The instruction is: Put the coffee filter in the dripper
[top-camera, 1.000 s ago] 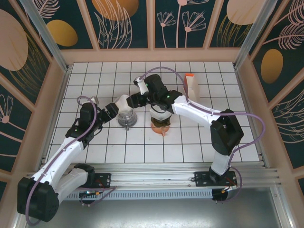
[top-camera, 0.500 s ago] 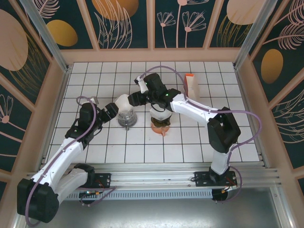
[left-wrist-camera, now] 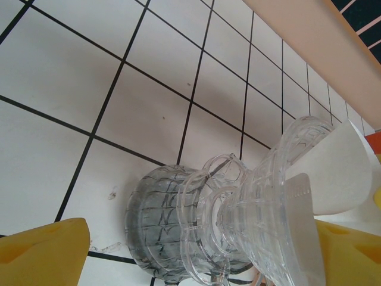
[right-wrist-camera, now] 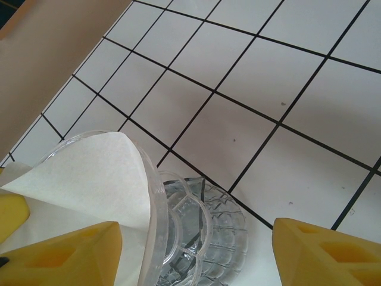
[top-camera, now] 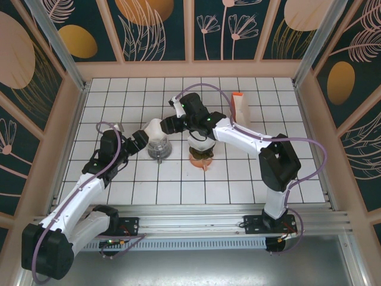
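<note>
Right wrist view: one filter (right-wrist-camera: 89,173) is seen tucked partway into the one dripper (right-wrist-camera: 190,238) on the desk (right-wrist-camera: 238,119), just ahead-left of the right tool (right-wrist-camera: 196,226), spread wide, nothing held. The dripper is straddled by the left tool (left-wrist-camera: 199,229), also wide. Cone axes look misaligned.

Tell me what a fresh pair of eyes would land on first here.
First, the clear dripper left of the table's centre, with the white coffee filter sticking out of its cone. The left gripper and right gripper flank it, jaws open. Next, an orange-based item just right of it, under the right arm.
</note>
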`<state>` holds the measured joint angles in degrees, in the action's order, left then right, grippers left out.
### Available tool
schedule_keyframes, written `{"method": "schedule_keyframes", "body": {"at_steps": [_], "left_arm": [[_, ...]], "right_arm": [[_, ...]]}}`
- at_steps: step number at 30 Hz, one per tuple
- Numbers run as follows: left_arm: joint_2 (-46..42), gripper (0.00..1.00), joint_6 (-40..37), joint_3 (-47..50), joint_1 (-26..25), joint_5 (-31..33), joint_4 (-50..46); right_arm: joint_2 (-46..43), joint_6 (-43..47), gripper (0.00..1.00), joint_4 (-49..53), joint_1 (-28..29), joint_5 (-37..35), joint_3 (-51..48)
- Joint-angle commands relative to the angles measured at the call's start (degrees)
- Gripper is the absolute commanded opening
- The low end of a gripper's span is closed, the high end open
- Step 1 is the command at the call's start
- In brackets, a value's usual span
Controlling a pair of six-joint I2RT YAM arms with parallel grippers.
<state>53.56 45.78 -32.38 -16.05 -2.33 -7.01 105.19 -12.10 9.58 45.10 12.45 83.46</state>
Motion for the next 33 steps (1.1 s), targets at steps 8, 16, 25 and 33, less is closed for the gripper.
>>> {"method": "schedule_keyframes", "body": {"at_steps": [8, 16, 25, 33], "left_arm": [[-0.2, 0.90, 0.7, 0.7, 0.4, 0.3, 1.1], [-0.2, 0.90, 0.6, 0.3, 0.4, 0.5, 0.8], [-2.5, 0.93, -3.7, -6.5, 0.4, 6.3, -4.7], [1.7, 0.96, -11.1, -13.4, 0.4, 2.3, -6.5]], "right_arm": [[-3.3, -0.8, 0.69, -1.9, 1.5, -0.2, -4.8], [-2.6, -0.3, 0.67, -1.2, 1.9, -1.5, -5.2], [-2.3, 0.2, 0.67, -0.2, 1.9, -2.0, -3.9], [-2.0, 0.6, 0.67, 0.5, 1.9, -2.0, -3.2]]}}
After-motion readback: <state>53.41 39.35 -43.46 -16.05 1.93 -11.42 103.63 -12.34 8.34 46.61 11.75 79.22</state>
